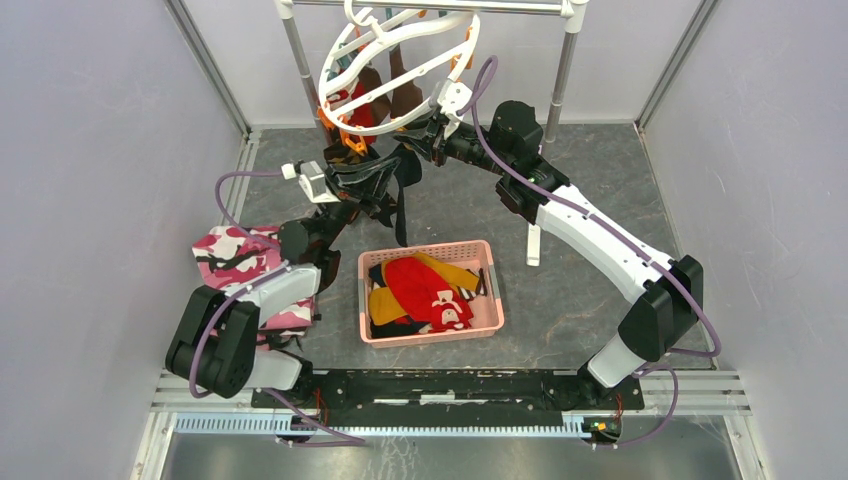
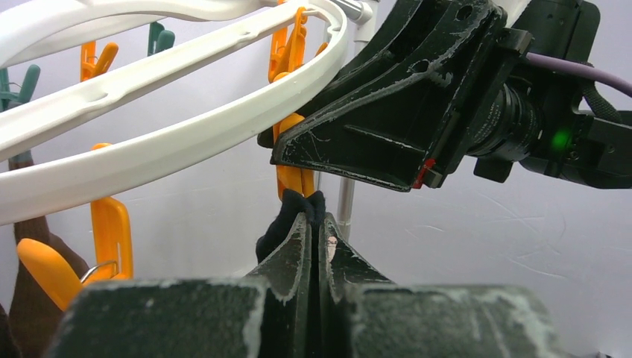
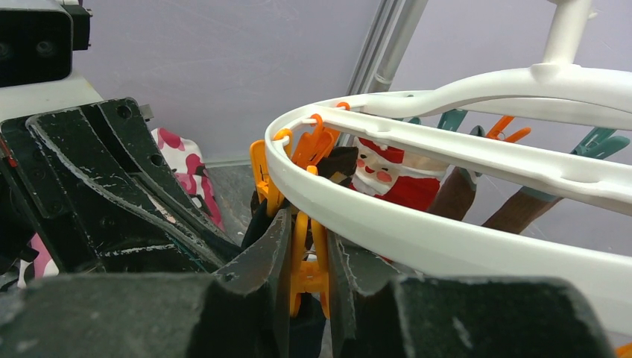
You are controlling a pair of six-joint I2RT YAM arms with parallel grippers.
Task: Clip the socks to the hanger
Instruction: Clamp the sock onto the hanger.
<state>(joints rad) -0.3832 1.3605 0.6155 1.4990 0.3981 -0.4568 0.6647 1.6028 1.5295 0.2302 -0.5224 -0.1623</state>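
My left gripper (image 2: 317, 224) is pressed tight on a fold of the black sock (image 2: 294, 209). The sock's pinched tip sits just under the orange clip (image 3: 307, 272), touching or nearly touching it, and its tail dangles below my fingers. My right gripper (image 3: 305, 242) has narrow jaws, one finger on each side of that clip's handles, squeezing it just beneath the outer ring of the hanger (image 3: 417, 220). Room is tight here. The ring's curved edge runs just above both sets of fingers, and my two grippers crowd the same clip, with the right one's body looming close over the left one's tips. Past the ring hang other clips, a red Santa-faced sock (image 3: 384, 175) and brown socks (image 3: 454, 198). The hanger tilts from the top bar of the rack (image 1: 565, 70), whose posts stand on either side behind it. Below my wrists there is more freedom. The pink basket (image 1: 430, 250) sits mid-table and holds more socks (image 1: 425, 290) in red, yellow and black. The camouflage cloth (image 1: 232, 255) is bunched beside my left arm's elbow. The table (image 1: 590, 180) is dark grey and speckled. Pale lavender walls (image 1: 90, 150) with metal corner rails close in the left, right and far sides.
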